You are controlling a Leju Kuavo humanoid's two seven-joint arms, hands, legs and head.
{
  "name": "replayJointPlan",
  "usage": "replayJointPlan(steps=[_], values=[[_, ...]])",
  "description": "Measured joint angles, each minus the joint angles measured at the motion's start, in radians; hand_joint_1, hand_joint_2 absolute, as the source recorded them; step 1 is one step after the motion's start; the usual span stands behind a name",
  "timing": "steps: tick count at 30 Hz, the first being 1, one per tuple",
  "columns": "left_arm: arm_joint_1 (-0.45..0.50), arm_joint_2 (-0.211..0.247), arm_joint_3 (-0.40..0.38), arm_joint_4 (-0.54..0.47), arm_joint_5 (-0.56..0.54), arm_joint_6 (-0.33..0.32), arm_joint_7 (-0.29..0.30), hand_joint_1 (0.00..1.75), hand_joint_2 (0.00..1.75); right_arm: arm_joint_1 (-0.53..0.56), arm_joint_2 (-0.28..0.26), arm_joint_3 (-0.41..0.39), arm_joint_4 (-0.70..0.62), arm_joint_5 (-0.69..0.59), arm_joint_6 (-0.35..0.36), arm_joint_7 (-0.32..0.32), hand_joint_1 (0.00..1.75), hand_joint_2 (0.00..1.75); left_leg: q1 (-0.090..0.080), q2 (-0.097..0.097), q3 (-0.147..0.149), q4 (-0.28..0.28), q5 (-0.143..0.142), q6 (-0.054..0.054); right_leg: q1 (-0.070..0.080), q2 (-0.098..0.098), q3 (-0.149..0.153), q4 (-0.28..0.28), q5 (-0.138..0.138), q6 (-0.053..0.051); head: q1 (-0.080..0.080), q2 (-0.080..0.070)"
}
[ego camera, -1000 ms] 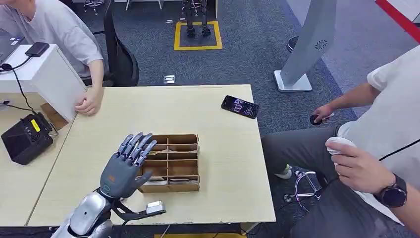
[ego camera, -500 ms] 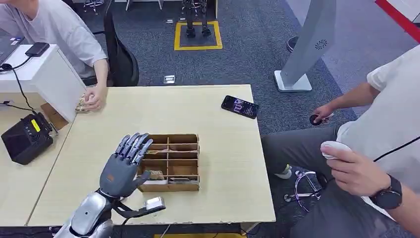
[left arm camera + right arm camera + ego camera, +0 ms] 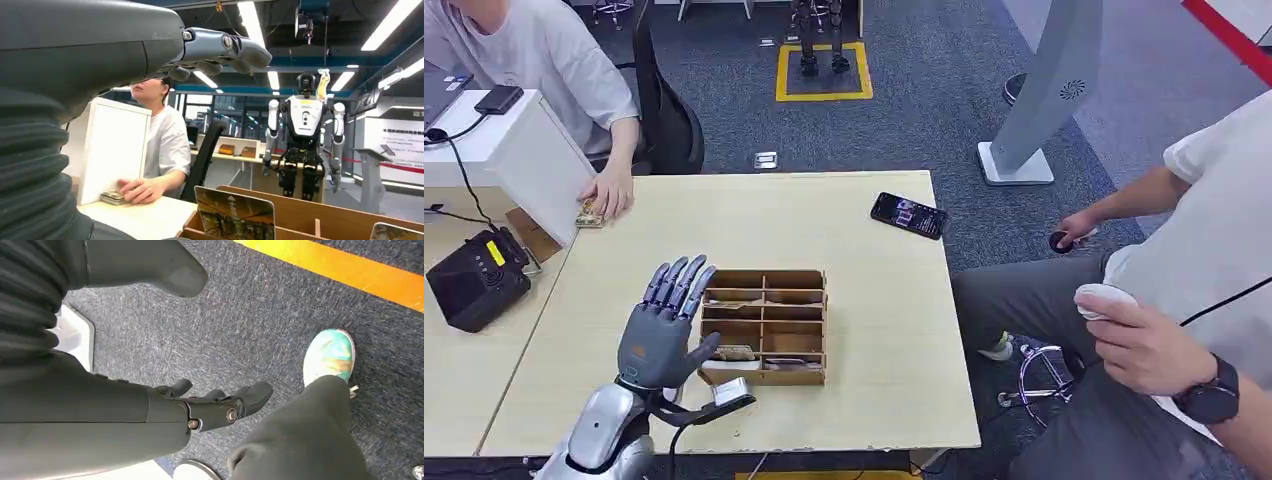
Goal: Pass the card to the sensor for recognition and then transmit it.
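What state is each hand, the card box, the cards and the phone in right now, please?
left hand: open, fingers extended, beside the box, holding nothing.
right hand: hanging over the floor, fingers extended, holding nothing.
cardboard box: open-topped, divided into compartments, flat on the table.
cards: standing upright in the compartments.
phone: screen lit, lying flat.

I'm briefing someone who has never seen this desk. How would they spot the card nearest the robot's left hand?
Start at the light wooden table and find the brown compartmented card box near its front edge. In the front-left compartment, just by the thumb of the left robot hand, stands the card. The left wrist view shows its yellow-brown scenic picture; another card stands further right in the box.
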Motion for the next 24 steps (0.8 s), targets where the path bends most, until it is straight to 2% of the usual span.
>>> replayJointPlan(steps=[5,12,24], values=[[0.001,0.000,0.001,0.000,0.002,-0.001,-0.003,0.00,1.75,0.000,0.000,-0.001,0.000,0.003,0.000,0.003,0.00,1.75,0.000,0.000,0.000,0.000,0.000,0.000,0.000,0.000,0.000,0.000,0.000,0.000,0.000,0.000],[0.002,-0.009,0.000,0.000,0.036,-0.021,-0.043,0.00,1.75,0.000,0.000,-0.002,0.000,0.010,0.000,0.003,0.00,1.75,0.000,0.000,0.000,0.000,0.000,0.000,0.000,0.000,0.000,0.000,0.000,0.000,0.000,0.000],[0.000,-0.023,0.000,0.006,0.015,-0.035,-0.040,0.00,1.75,0.000,0.000,-0.002,0.000,0.019,0.001,-0.003,0.00,1.75,0.000,0.000,0.000,0.000,0.000,0.000,0.000,0.000,0.000,0.000,0.000,0.000,0.000,0.000]])
